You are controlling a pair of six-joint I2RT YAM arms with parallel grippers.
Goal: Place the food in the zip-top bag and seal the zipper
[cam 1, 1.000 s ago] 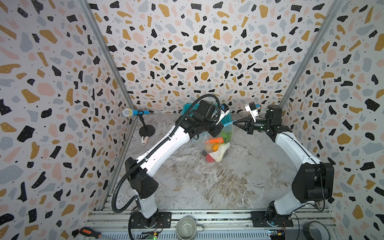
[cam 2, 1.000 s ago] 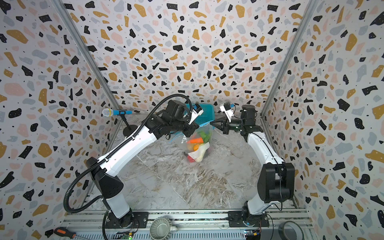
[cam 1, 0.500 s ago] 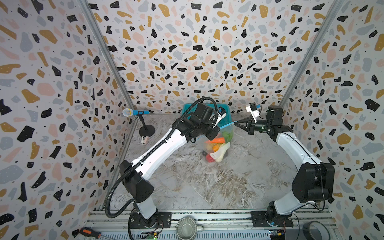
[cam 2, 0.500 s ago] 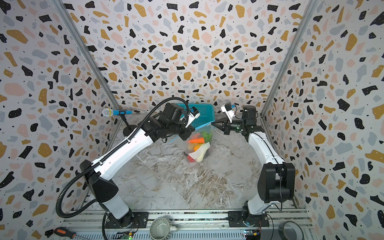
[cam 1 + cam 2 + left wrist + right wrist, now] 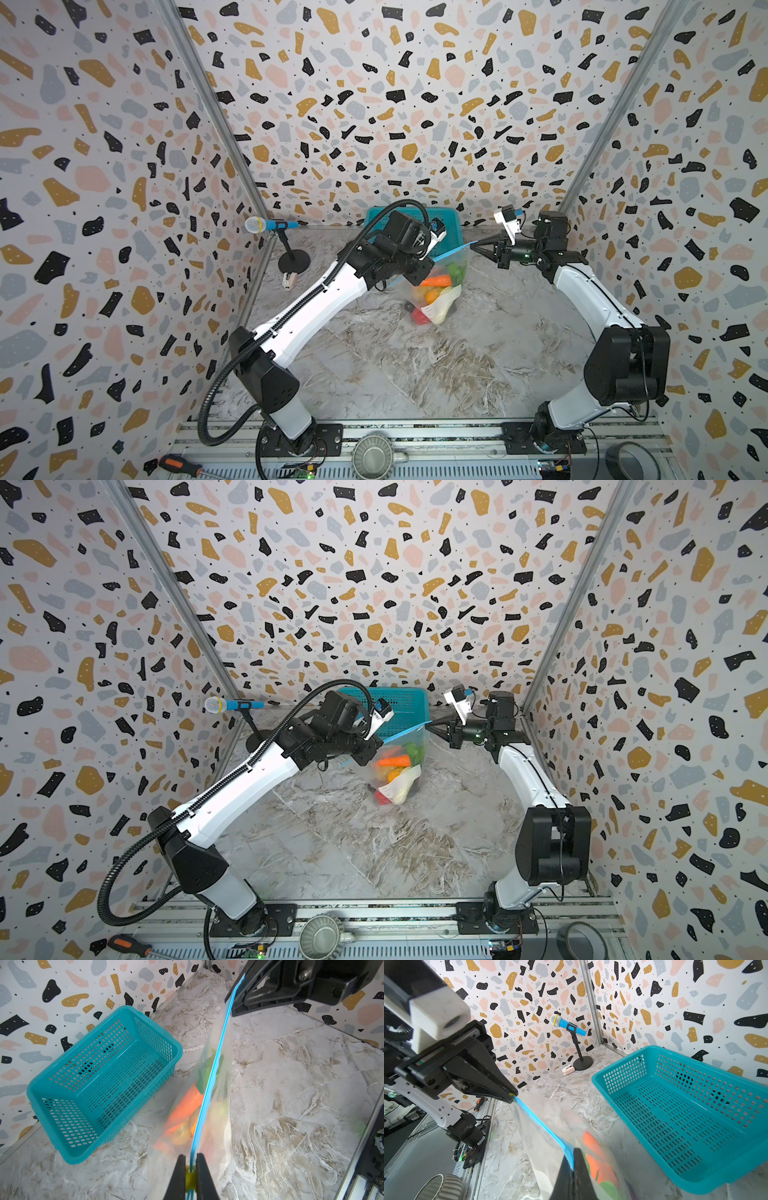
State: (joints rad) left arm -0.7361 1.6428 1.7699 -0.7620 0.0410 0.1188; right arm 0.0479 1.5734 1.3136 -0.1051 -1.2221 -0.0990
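The clear zip-top bag hangs over the marble floor, stretched between my two grippers, with the food inside: an orange carrot, a white radish, a red pepper and green leaves. The light blue zipper runs taut along its top edge. My left gripper is shut on the yellow slider tab partway along the strip. My right gripper is shut on one end of the zipper, at the bag's corner. Between them the strip looks pressed flat.
An empty teal mesh basket lies against the back wall just behind the bag. A toy microphone on a stand and a small pink device sit at the back left. A screwdriver, metal cup and tape roll lie on the front rail.
My left gripper has slid left and towards the front along the blue strip, away from the right gripper, taking the yellow slider with it. The right gripper has held still.
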